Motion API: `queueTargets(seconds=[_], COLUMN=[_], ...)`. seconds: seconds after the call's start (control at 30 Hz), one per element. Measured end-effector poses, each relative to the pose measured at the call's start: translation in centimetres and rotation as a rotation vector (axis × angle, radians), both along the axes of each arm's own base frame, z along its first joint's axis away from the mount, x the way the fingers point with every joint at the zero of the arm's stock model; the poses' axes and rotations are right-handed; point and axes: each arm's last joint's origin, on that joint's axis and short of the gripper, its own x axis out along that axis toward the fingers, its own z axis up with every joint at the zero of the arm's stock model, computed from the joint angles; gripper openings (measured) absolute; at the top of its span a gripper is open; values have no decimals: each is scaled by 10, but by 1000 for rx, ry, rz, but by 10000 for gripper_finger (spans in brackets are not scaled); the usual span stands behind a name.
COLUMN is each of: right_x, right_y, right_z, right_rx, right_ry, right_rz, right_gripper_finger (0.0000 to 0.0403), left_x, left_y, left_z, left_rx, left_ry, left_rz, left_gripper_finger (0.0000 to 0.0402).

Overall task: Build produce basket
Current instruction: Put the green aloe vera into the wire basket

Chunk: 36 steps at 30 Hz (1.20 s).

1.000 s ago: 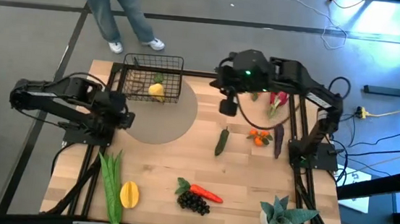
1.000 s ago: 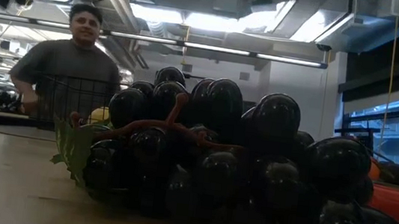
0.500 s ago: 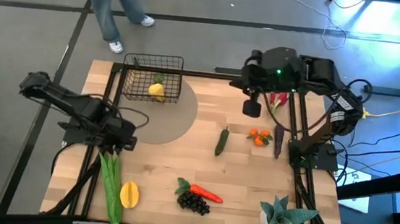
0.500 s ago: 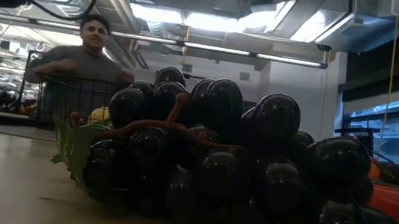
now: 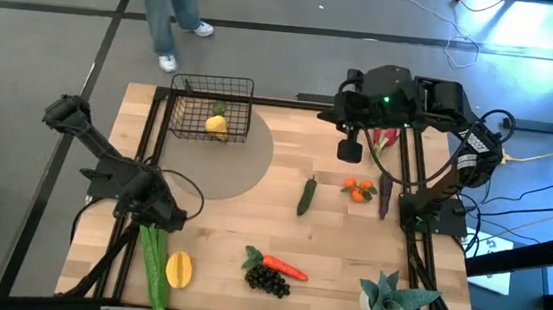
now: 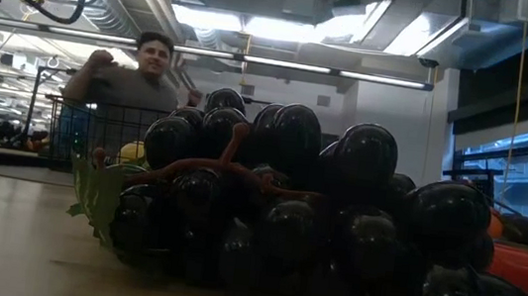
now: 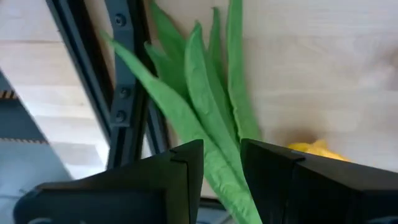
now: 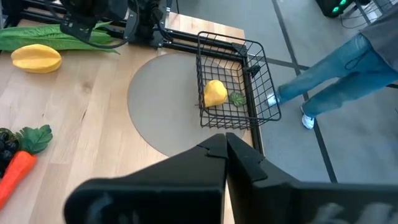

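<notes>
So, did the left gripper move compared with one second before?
Yes. In the high view the left gripper has gone away from the basket, toward the near edge of the table, and now sits over the leafy end of the leek.

A pale wooden table top [image 5: 349, 247] with visible grain and a matt finish carries a smooth grey matt round mat [image 5: 240, 167]. The small black wire-mesh basket [image 5: 211, 104] looks like thin coated metal. Dark toy grapes [image 6: 316, 214] shine glossy, like plastic; the long green leek leaves [image 7: 205, 112] look matt, faintly ribbed
</notes>
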Motion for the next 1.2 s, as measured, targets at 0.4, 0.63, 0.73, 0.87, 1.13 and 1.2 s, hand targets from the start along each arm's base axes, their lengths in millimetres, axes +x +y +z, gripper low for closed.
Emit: queueTargets(seconds=[0.4, 0.63, 0.73, 0.87, 1.13, 1.2], right_x=[0, 1, 1, 1, 1, 1], right_y=[0, 0, 0, 0, 0, 0], right_z=[0, 1, 1, 1, 1, 1], right_rx=[0, 0, 0, 0, 3, 4], right_ry=[-5, -9, -9, -9, -19, -19], right_rz=[-1, -1, -1, -2, -5, -5], right_gripper_finger=[0, 0, 0, 0, 0, 0], left_x=[2, 3, 5, 5, 1, 0], left_y=[-21, -26, -26, -26, -22, -22], left_z=[-25, -35, -38, -41, -42, -43], left_rx=[152, 227, 263, 283, 343, 343], left_ry=[121, 145, 132, 154, 212, 215], left_rz=[7, -9, -9, -11, -24, -23], left_gripper_finger=[96, 96, 96, 96, 96, 96])
